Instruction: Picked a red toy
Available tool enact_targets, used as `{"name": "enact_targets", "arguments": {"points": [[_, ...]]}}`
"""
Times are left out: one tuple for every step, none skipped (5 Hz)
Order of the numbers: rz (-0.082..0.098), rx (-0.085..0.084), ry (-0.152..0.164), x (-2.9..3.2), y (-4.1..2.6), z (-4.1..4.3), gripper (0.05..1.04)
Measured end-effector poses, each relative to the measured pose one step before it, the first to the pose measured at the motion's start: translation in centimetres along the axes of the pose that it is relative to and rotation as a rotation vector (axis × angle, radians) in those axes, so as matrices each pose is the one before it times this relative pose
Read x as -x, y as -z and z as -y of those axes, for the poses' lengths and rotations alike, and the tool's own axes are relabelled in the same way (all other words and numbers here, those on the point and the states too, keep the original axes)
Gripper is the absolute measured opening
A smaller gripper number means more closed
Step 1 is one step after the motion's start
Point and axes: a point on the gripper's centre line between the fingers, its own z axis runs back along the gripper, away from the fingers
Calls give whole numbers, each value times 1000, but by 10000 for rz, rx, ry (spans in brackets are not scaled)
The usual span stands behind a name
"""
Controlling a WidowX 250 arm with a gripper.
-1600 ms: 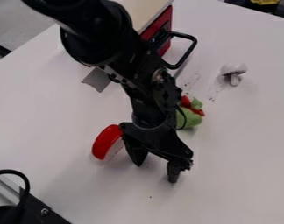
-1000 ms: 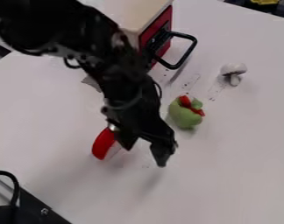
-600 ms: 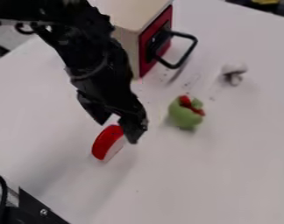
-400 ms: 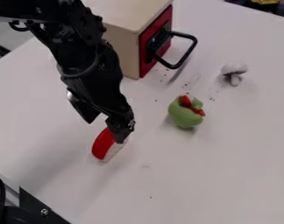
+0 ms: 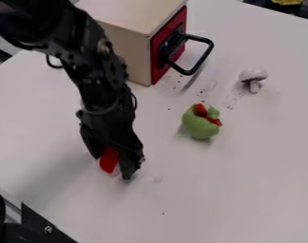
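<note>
Red toy (image 5: 108,160) — between jaws, white table (image 5: 220,199)

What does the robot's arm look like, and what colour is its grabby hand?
The robot's arm is black, with chunky, knobbly joints and small pale spots that look like bolts. Thin black loops, probably cables, stick out beside it. Its gripper is black too.

your way is open over the bare white table (image 5: 226,199) in front and to the right; the green toy (image 5: 199,124), the mushroom (image 5: 254,79) and the box's jutting handle (image 5: 204,57) stand as obstacles.
</note>
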Motion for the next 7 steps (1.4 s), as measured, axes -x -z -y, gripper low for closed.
{"name": "enact_targets", "arguments": {"points": [[59, -142, 37, -1117, 695, -86, 961], [76, 39, -74, 306, -451, 185, 712], [460, 231, -207, 1005, -2853, -711, 588], [99, 189, -528, 592, -1363, -2372, 587], [129, 20, -454, -365, -656, -3586, 587], [-225, -102, -321, -416, 549, -3315, 587], [-234, -442, 291, -339, 1359, -2165, 587]]}}
